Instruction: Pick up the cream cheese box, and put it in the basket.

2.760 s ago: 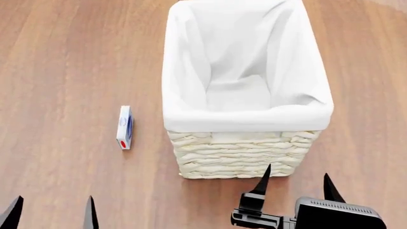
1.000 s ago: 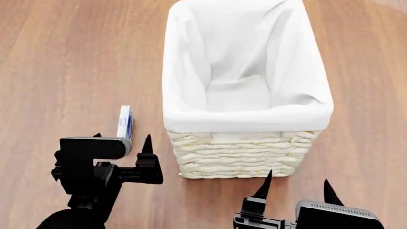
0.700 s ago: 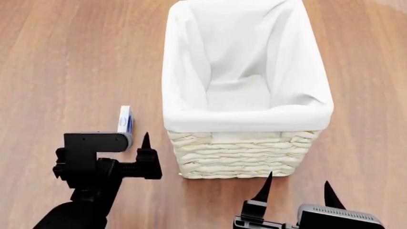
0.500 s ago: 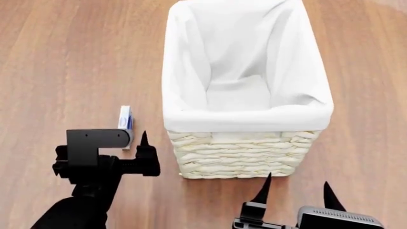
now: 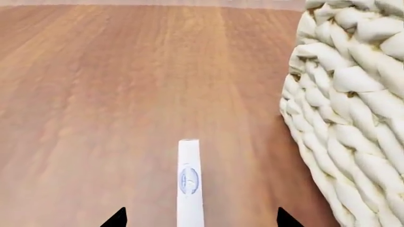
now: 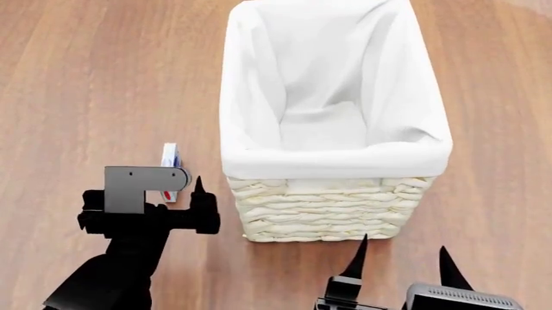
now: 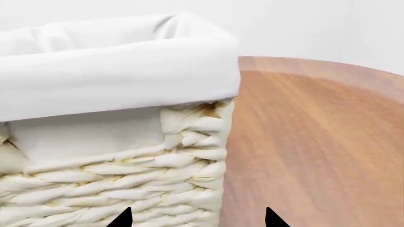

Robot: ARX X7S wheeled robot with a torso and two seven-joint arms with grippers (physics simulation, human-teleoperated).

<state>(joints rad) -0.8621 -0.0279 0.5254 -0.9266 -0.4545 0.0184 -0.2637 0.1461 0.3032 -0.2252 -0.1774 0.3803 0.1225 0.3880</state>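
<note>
Left hand (image 6: 164, 194): I am holding it spread, straddling the cream cheese box (image 5: 189, 184) standing beside the basket (image 6: 328, 206) on the bench (image 6: 86, 77).

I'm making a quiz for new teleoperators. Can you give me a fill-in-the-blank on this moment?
1. The cream cheese box stands on its thin edge on the ____ table.
2. The box lies between the open fingers of the ____ hand.
3. The basket is lined with ____ cloth.
4. The right hand holds ____.

Missing words: wooden; left; white; nothing
</note>
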